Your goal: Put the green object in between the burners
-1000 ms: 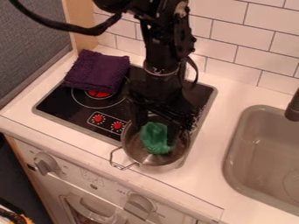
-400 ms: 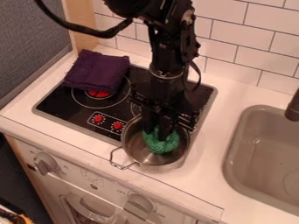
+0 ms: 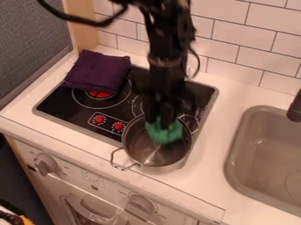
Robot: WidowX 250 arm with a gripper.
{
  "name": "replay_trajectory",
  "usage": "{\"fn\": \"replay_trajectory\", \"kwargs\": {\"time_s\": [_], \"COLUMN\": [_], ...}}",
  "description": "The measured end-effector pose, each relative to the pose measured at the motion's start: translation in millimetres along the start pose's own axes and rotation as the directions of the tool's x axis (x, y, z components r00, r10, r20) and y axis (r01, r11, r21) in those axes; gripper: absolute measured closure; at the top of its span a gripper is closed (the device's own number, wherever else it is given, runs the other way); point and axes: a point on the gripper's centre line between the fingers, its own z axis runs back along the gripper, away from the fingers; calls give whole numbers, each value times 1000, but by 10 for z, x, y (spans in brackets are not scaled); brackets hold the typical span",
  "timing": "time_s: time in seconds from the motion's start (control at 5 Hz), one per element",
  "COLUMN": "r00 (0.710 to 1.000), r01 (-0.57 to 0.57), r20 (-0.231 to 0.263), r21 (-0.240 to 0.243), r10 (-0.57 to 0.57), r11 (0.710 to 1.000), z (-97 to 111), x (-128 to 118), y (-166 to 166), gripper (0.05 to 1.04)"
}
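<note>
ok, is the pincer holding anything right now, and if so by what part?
Yes, the green object: the pincer has it by its upper end, the rest hanging below, in or just over the pot.

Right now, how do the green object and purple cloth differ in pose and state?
Green object is a rounded bunch; purple cloth is folded into a flattish block. Green object is held by the gripper, in or just above the pot; purple cloth lies free on the stove.
</note>
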Motion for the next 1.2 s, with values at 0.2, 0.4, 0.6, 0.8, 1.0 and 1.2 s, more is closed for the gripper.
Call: {"fn": "replay_trajectory", "kwargs": {"time_s": [0.2,0.4,0.6,0.8,1.0,1.2], "r00": [998,991,988,985,982,981], "r01": [-45,-112,-156,-171,-183,-189], "r20": [51,63,8,-16,-29,-36], "r21": [-43,-47,-38,-3,43,67], "r10": [47,115,157,171,184,191], "r11": [998,993,987,985,982,980], "z": [237,296,50,-52,-111,-142], "x": [154,365,518,620,658,684], "y": [114,340,507,602,683,745], "gripper": [800,800,801,801,801,801]}}
